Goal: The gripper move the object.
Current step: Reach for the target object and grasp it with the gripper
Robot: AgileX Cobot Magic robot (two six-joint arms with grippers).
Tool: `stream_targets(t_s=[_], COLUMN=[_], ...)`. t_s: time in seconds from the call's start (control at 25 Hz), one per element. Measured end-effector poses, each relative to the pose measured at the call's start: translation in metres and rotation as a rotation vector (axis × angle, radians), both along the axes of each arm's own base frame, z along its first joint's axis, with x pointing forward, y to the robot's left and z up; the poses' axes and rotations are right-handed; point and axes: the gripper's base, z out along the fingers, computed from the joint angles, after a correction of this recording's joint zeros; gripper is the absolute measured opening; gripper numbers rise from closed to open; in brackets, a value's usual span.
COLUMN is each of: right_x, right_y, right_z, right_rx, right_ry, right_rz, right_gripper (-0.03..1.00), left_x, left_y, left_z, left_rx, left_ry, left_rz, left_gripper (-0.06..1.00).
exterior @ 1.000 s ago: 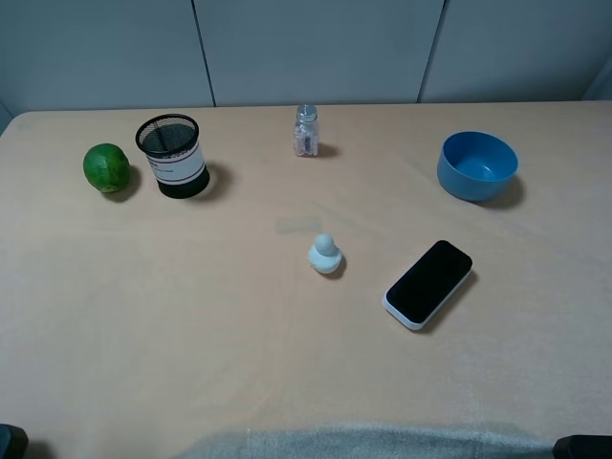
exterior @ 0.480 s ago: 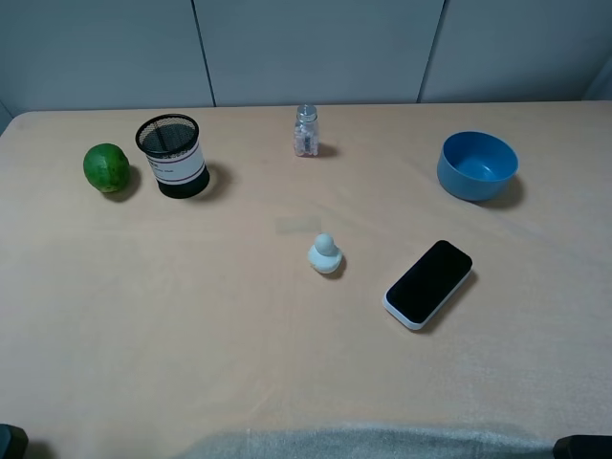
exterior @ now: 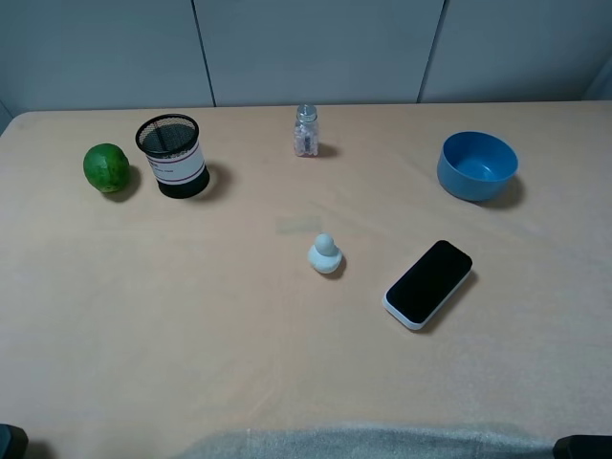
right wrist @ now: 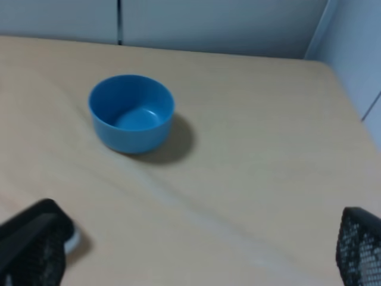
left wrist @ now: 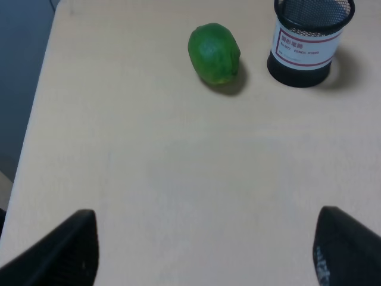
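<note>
The object [exterior: 325, 254], a tiny pale white-bluish figurine with a round head on a wider base, stands upright near the table's middle, untouched. It appears in neither wrist view. In the left wrist view my left gripper [left wrist: 205, 244] is open, its two black fingers [left wrist: 62, 253] spread wide over bare table short of a lime. The right gripper [right wrist: 196, 253] is open as well, with black fingers [right wrist: 30, 247] far apart and nothing between them, short of a blue bowl. In the exterior high view only dark bits of the arms show at the bottom corners.
Along the back stand a green lime [exterior: 106, 167], a black mesh pen cup [exterior: 172, 155], a clear glass shaker [exterior: 306, 130] and a blue bowl [exterior: 477, 165]. A black phone [exterior: 428, 283] lies right of the object. The wrist views show the lime [left wrist: 214, 52], the pen cup [left wrist: 309, 39] and the bowl [right wrist: 131, 113].
</note>
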Motion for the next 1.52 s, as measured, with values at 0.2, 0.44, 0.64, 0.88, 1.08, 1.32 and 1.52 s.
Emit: stream_targets(t_s=[0.2, 0.44, 0.64, 0.88, 1.08, 1.32, 1.52], right_x=[0.0, 0.021, 0.054, 0.105, 0.148, 0.195, 0.234], right_y=[0.003, 0.003, 0.004, 0.005, 0.01, 0.011, 0.012], right_z=[0.0, 0.009, 0.033, 0.053, 0.06, 0.067, 0.075], right_rx=[0.111, 0.139, 0.154, 0.186, 0.256, 0.272, 0.243], right_ry=[-0.003, 0.111, 0.22, 0.41, 0.529, 0.593, 0.606], right_rz=[-0.019, -0.023, -0.025, -0.021, -0.001, 0.011, 0.039], right_gripper=[0.69, 0.69, 0.69, 0.69, 0.69, 0.69, 0.69], left_x=[0.0, 0.0, 0.0, 0.0, 0.0, 0.0, 0.0], left_y=[0.0, 0.0, 0.0, 0.0, 0.0, 0.0, 0.0], left_z=[0.0, 0.0, 0.0, 0.0, 0.0, 0.0, 0.0], left_rx=[0.0, 0.0, 0.0, 0.0, 0.0, 0.0, 0.0], left_ry=[0.0, 0.0, 0.0, 0.0, 0.0, 0.0, 0.0], left_rz=[0.0, 0.0, 0.0, 0.0, 0.0, 0.0, 0.0], left_gripper=[0.8, 0.8, 0.8, 0.8, 0.8, 0.8, 0.8])
